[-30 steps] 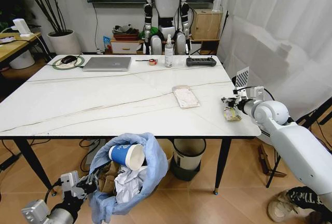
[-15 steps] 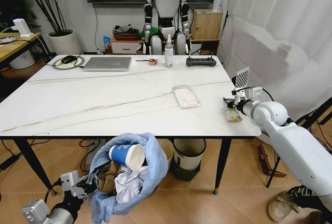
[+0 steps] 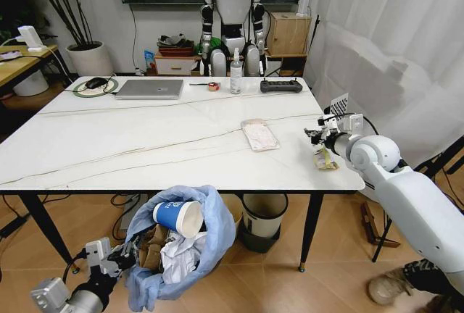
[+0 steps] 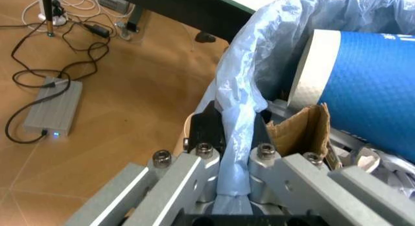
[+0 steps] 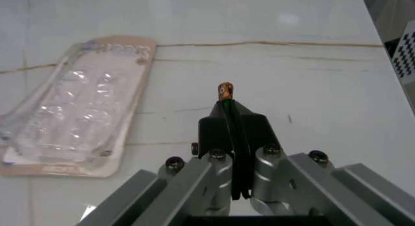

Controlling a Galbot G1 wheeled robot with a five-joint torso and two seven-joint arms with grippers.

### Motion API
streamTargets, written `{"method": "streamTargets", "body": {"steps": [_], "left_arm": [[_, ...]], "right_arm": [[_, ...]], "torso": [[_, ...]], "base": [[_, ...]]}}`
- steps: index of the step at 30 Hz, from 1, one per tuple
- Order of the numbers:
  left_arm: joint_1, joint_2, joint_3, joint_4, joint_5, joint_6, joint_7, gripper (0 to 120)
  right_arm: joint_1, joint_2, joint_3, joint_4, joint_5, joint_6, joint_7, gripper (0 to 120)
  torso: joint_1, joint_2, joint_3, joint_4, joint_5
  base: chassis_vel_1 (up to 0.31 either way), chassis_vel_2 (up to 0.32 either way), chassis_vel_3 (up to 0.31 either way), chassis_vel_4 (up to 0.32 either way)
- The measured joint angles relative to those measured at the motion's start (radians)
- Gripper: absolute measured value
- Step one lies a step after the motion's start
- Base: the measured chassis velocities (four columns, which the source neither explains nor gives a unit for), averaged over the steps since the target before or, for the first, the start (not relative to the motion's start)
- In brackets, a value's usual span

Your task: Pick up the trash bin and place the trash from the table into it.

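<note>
Trash bin, bottom left: blue cup, tissues, cardboard inside; left gripper pinches its bag. Right gripper pressed together, small item at tips, over white table beside plastic packet.

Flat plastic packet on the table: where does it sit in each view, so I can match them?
Head view: flat plastic packet lies right of centre on the table, robot-left of the right gripper.
Right wrist view: packet off to the side of the shut fingers.
Left wrist view: left gripper clamping the trash bin bag instead.
Shared landmark: brown vein passing the packet's far end.
</note>
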Motion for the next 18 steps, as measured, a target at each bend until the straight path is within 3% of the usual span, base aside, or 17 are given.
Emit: {"method": "streamTargets", "body": {"steps": [3, 10, 14, 18], "left_arm": [[0.0, 0.001, 0.002, -0.002, -0.002, 0.0, 0.0, 0], [0.014, 0.017, -0.007, -0.015, -0.03, 0.007, -0.013, 0], [0.02, 0.015, -0.009, -0.024, -0.042, 0.015, -0.024, 0], [0.021, 0.011, -0.008, -0.025, -0.043, 0.016, -0.024, 0]], "right_arm": [[-0.005, -0.006, 0.007, 0.054, 0.037, 0.008, 0.004, 0], [-0.043, -0.009, 0.018, 0.32, 0.2, 0.048, 0.014, 0], [-0.072, 0.017, -0.035, 0.481, 0.289, 0.102, 0.029, 0], [-0.101, 0.027, -0.085, 0.554, 0.327, 0.138, 0.021, 0]], "torso": [[0.0, 0.0, 0.0, 0.0001, -0.0001], [0.0, 0.0, 0.0, -0.0002, -0.0004], [0.0, 0.0, 0.0, 0.0001, -0.0004], [0.0, 0.0, 0.0, 0.0, -0.0004]], "base": [[0.0, 0.0, 0.0, 0.0], [0.0, 0.0, 0.0, 0.0], [0.0, 0.0, 0.0, 0.0], [0.0, 0.0, 0.0, 0.0]]}}
